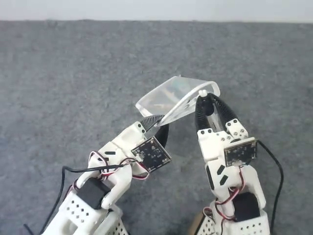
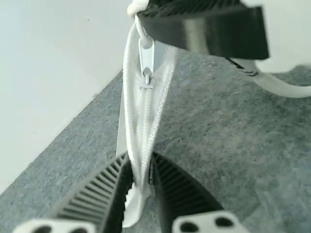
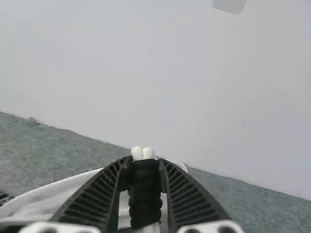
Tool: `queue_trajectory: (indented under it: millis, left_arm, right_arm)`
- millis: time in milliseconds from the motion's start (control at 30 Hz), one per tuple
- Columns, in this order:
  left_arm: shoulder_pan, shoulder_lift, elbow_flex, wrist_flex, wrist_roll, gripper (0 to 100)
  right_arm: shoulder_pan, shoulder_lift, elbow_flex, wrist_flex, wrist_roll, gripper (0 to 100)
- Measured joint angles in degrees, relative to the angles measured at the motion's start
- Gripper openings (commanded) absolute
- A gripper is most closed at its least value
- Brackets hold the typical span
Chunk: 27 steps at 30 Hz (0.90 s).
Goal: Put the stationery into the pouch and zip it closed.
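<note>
Zipping seems the step in hand: pouch (image 1: 171,95) lifted above the surface's (image 1: 73,73) middle, left gripper (image 2: 140,162) clamped on the end of its zipper (image 2: 143,121), right gripper (image 3: 144,165) pinched on the pull (image 2: 146,51) (zipper taut between them). Next, I'd judge, left opens its jaws.

We note grey felt-like table cover (image 1: 68,73) across whole work area; plain white wall (image 1: 146,9) beyond far edge.

Clear pouch (image 1: 172,94), tilted (white zipper (image 2: 145,109))
</note>
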Motion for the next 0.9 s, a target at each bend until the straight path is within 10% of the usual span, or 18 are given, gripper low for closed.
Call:
queue_trajectory:
  millis: [900]
  left_arm:
    - [-0.09,-0.09,0.18,0.44,0.09,1]
  right_arm:
    - [22.95,45.36,-9.76,-27.6,-14.07,0.6]
